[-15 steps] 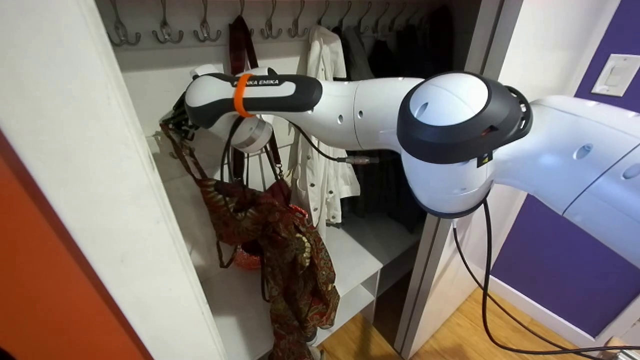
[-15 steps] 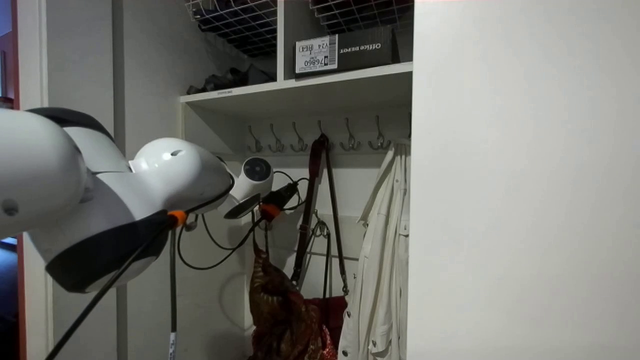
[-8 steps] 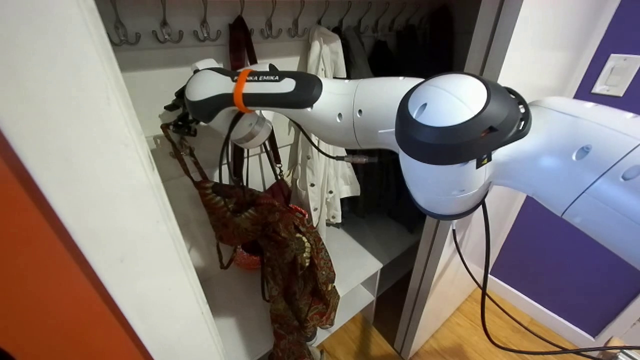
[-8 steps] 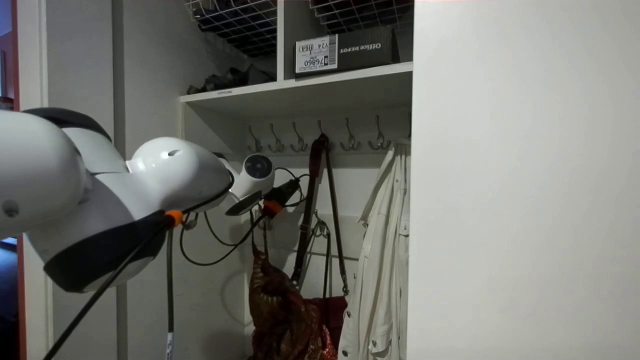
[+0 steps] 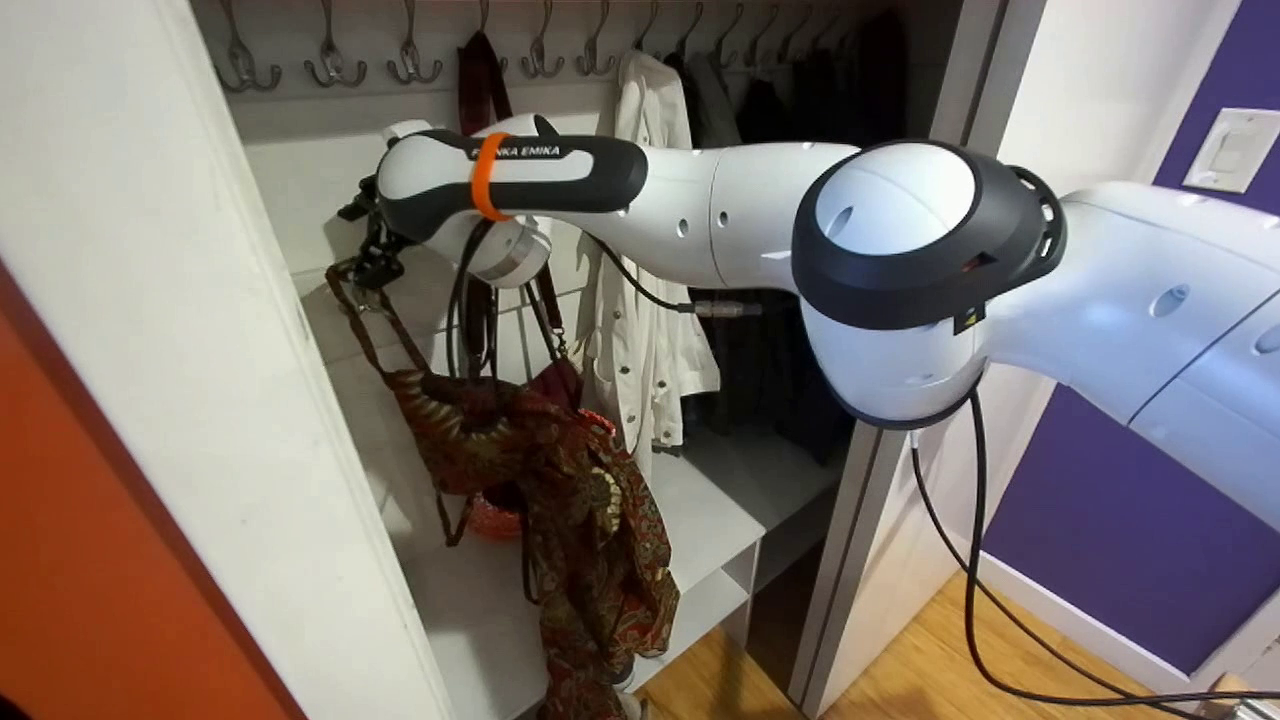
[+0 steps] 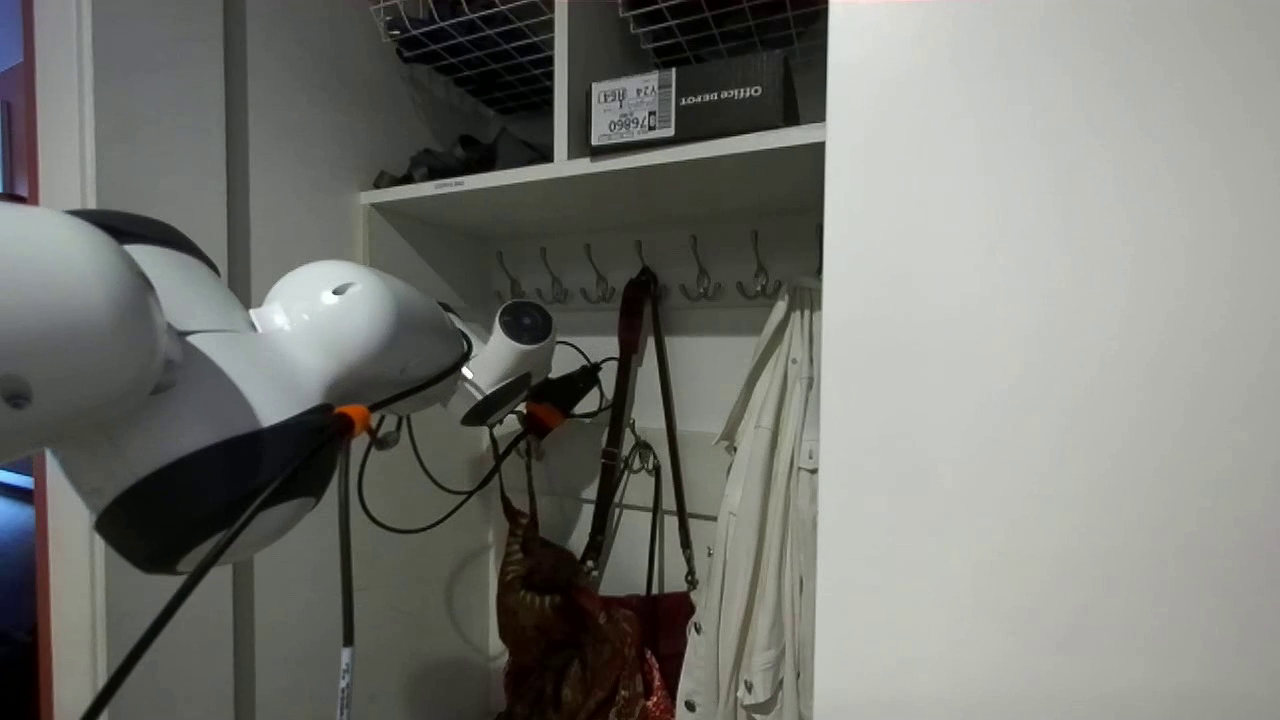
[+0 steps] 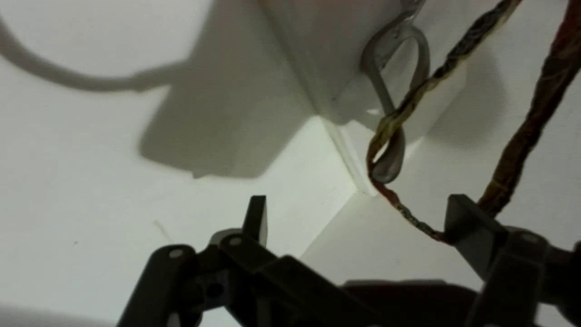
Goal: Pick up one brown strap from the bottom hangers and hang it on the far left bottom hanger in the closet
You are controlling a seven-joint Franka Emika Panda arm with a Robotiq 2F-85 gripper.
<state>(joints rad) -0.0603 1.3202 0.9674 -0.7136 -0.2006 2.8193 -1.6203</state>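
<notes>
Now the brown strap (image 7: 506,177) bends round a curved prong of the far left bottom hanger (image 7: 383,91), just ahead of the end effector (image 7: 361,215); one stretch passes close behind one jaw, touching or not I cannot tell. The jaws stand wide apart, unclenched. Below them hangs the patterned cloth bag (image 5: 580,500).

In my wrist view the brown strap (image 7: 463,47), narrow, twisted, mottled reddish and tan, crosses a prong of the far left bottom hanger (image 7: 380,88) and curls around it near the tip; how securely, I can't tell. In both exterior views I see its two lengths drop steeply side by side. This silver hanger sits near an inner corner of the white-walled closet (image 5: 310,170), with another of the bottom hangers (image 6: 640,455) to its right.
</notes>
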